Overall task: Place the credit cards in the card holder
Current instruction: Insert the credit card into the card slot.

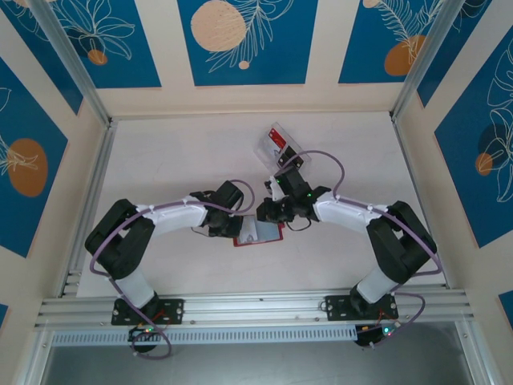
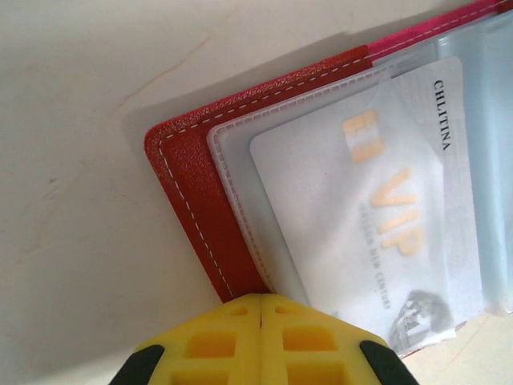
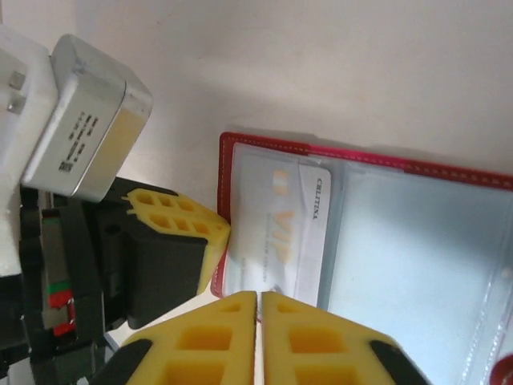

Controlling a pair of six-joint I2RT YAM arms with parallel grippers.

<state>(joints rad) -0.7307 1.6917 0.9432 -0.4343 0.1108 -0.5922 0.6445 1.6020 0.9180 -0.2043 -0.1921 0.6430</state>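
Card holder [image 2: 196, 208] lies open on table [image 2: 72, 160], right ahead of both sets of jaws. Red cover, white stitching, clear pockets. White card [image 2: 361, 216] in pocket reads "CHLITINA" and gold "VIP"; small print illegible. L gripper [image 2: 260, 309]: jaws together, tips at holder's red edge. R gripper [image 3: 259, 303]: jaws together, tips at pocket edge. Clear tray [image 1: 263, 151] w/ red/dark cards [image 1: 279, 136] sits beyond R jaws.

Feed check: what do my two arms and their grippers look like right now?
The left arm and right arm have black joints, white links and purple cables. The left gripper and right gripper have yellow, grid-pocketed fingers on black mounts.
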